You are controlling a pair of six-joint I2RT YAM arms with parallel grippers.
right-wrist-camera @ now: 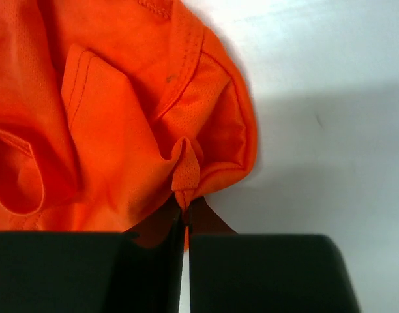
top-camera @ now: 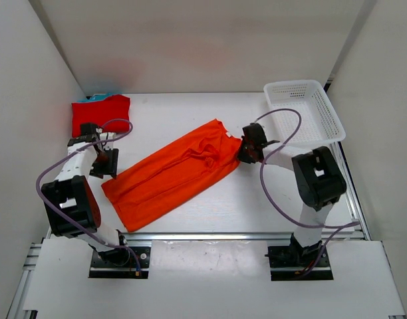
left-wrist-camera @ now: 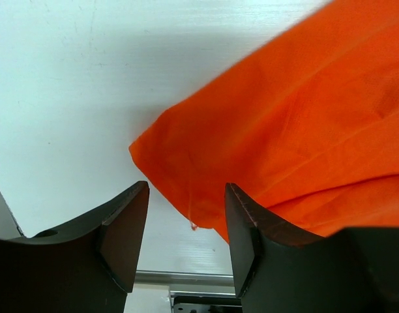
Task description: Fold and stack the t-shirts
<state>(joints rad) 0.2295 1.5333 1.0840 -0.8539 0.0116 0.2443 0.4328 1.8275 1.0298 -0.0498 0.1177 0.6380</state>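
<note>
The orange t-shirt [top-camera: 177, 173] lies spread diagonally across the middle of the table. My right gripper [top-camera: 242, 151] is at its far right end, by the collar. In the right wrist view that gripper [right-wrist-camera: 185, 208] is shut on a small pinched fold of the orange cloth [right-wrist-camera: 108, 117]. My left gripper [top-camera: 106, 173] stands open just off the shirt's near left corner. In the left wrist view its jaws [left-wrist-camera: 186, 195] frame the corner of the orange cloth [left-wrist-camera: 304, 117] and hold nothing. A folded red t-shirt [top-camera: 100, 111] lies at the back left on a teal-blue one [top-camera: 100, 97], of which only an edge shows.
A white mesh basket [top-camera: 293, 84] stands at the back right. White walls enclose the table on three sides. A metal rail [top-camera: 210, 235] runs along the near edge, between the table and the arm bases.
</note>
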